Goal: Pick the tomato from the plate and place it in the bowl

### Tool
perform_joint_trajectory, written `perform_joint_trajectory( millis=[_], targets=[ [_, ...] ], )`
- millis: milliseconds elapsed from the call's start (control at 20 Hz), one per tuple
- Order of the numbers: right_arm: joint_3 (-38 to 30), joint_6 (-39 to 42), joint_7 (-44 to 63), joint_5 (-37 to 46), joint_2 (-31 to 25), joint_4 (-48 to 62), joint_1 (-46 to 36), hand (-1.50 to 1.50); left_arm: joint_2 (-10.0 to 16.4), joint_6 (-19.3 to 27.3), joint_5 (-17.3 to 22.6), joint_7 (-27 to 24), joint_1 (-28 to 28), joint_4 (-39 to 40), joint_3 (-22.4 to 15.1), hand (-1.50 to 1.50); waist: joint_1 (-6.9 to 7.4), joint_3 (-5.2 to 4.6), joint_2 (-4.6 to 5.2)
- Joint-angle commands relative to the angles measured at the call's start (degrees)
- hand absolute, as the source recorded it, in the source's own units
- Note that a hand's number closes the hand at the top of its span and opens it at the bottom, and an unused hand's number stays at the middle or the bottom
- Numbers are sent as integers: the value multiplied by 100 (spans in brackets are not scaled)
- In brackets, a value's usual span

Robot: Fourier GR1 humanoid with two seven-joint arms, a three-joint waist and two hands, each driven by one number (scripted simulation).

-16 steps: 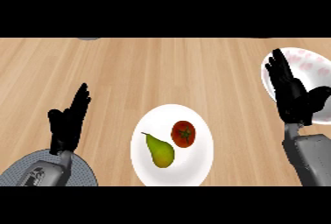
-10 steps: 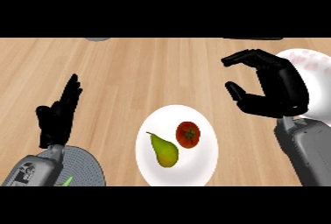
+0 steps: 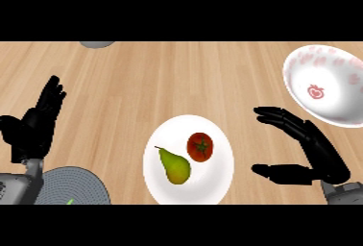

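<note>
Head view: the only view I have, looking steeply down on the table.
My right hand: open wide, fingers stretched and thumb held apart, with nothing in it.
My left hand: open and at rest at the left edge, fingers up.
Tomato: to the left of my right hand, near but not touching it. It lies on the right part of the plate.
Pear: just beyond the tomato from my hand, very close to it. I cannot tell if they touch.
Bowl: ahead of my right hand, well apart from the plate.
How it will handle, I think: light, round, smooth and a little slippery. The skin is soft and can bruise, and it may roll on the plate.
Where to take hold, I think: around its middle, fingers on the far side and thumb on the near side, away from the pear.
</note>
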Motion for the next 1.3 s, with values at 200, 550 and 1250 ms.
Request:
perform_joint_trajectory(
  millis=[200,550,1250],
  targets=[
    [-607,478,-522,215,-329,-377,787,-150,-52,-523,-101,-42,116,41,446,0,15,4,27],
    [-721,1198,1610,252,-211,-1261,-586,-150,-256,-484,-309,140,-74,-9,505,0,56,0,29],
    [746,3166,4017,1264,-103,-684,-2585,-150,-236,-702,-352,409,51,-452,550,0,173,0,31]
  ],
)
